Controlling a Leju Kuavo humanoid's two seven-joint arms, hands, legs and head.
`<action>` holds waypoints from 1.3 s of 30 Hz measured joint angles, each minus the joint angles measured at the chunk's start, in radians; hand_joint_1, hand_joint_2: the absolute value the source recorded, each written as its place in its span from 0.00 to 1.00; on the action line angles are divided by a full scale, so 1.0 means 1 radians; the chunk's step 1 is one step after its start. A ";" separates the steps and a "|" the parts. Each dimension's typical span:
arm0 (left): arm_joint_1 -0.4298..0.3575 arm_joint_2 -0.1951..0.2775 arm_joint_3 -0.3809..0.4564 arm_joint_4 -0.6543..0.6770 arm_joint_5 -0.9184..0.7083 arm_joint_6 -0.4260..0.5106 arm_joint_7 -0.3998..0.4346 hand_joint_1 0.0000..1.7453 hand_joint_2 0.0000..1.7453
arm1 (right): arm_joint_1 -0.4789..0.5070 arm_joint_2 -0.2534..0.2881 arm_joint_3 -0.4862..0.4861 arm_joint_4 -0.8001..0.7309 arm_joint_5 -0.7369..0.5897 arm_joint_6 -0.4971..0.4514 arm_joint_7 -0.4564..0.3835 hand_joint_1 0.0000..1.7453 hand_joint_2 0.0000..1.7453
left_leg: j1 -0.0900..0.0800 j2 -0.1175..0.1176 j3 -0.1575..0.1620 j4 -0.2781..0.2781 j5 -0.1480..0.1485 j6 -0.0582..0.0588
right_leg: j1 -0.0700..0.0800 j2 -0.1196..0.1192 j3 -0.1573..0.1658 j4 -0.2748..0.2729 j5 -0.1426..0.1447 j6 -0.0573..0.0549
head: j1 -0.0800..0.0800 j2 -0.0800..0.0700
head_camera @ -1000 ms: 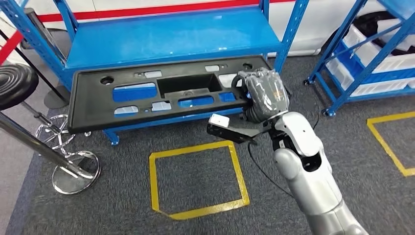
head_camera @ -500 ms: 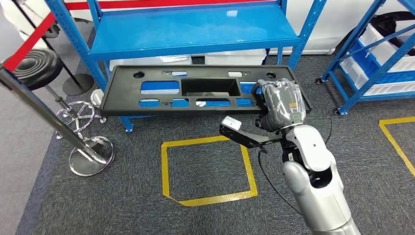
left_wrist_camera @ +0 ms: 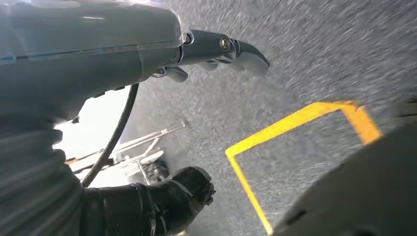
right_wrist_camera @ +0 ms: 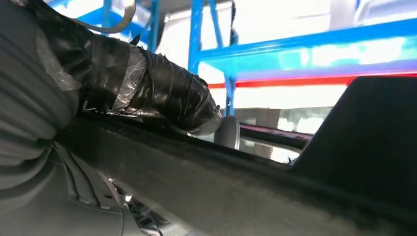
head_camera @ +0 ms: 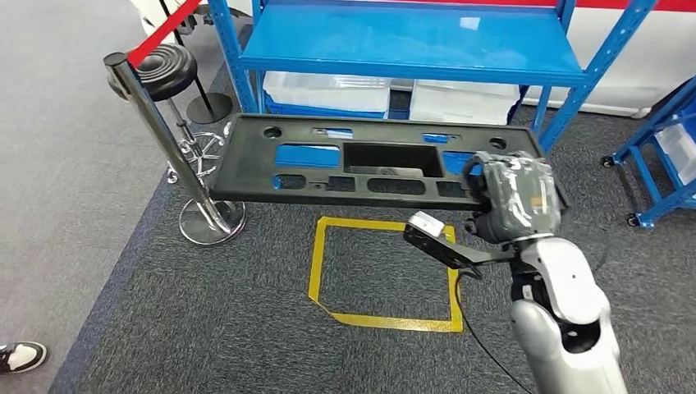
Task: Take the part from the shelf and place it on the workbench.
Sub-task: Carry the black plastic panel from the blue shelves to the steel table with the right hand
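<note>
The long black plastic panel (head_camera: 369, 168) is off the blue shelf (head_camera: 410, 41), held out level above the carpet (head_camera: 205, 328) just in front of the rack, over the far edge of the yellow floor square (head_camera: 386, 275). The right hand (head_camera: 513, 197) is clenched on the panel's right end, with its taped fingers (right_wrist_camera: 147, 93) wrapped over the rim. The left hand (left_wrist_camera: 216, 49) hangs over the carpet with nothing in it, fingers apart. The panel looks stiff and fairly light, but it is long and pierced with cut-outs, so a one-ended hold probably lets the far end sag or swing. Gripping nearer the middle, or adding the left hand at the other end, would likely steady it.
</note>
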 joint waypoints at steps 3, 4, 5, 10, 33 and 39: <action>0.009 -0.001 0.001 0.000 0.008 0.006 -0.012 0.00 1.00 | 0.014 -0.026 -0.037 -0.029 -0.003 0.002 -0.014 1.00 1.00 | -0.009 -0.010 -0.008 -0.025 0.002 0.036 | -0.004 -0.010 -0.006 0.001 0.016 0.024 | 0.001 0.000; 0.007 -0.001 0.002 0.000 0.010 0.007 -0.012 0.00 1.00 | 0.015 -0.033 -0.043 -0.034 -0.004 0.003 -0.017 1.00 1.00 | -0.009 -0.017 -0.016 -0.027 0.013 0.048 | -0.008 0.009 -0.011 0.009 -0.001 0.030 | 0.001 0.000; 0.004 -0.001 0.003 0.000 0.013 0.007 -0.012 0.00 1.00 | 0.018 -0.040 -0.048 -0.038 -0.004 0.004 -0.018 1.00 1.00 | -0.007 -0.023 -0.026 -0.031 0.027 0.060 | -0.011 0.037 -0.018 0.032 -0.036 0.034 | 0.001 0.000; -0.007 -0.001 0.010 0.000 0.024 0.007 -0.007 0.00 1.00 | 0.031 -0.076 -0.063 -0.050 -0.004 0.005 -0.020 1.00 1.00 | -0.019 -0.075 -0.107 -0.026 0.095 0.082 | -0.005 0.126 -0.034 0.261 -0.189 0.028 | 0.001 0.000; -0.008 0.018 0.035 0.005 0.061 -0.004 -0.012 0.00 1.00 | 0.026 -0.111 -0.080 -0.059 -0.034 0.006 -0.044 1.00 1.00 | -0.021 -0.004 0.040 -0.047 -0.019 0.046 | 0.001 -0.021 -0.009 -0.003 0.027 0.011 | -0.003 0.000; -0.008 0.016 0.036 0.005 0.061 -0.004 -0.012 0.00 1.00 | 0.027 -0.121 -0.082 -0.055 -0.034 0.006 -0.049 1.00 1.00 | -0.025 -0.054 -0.050 -0.050 0.070 0.089 | -0.003 0.123 -0.056 0.206 -0.184 0.030 | -0.002 0.000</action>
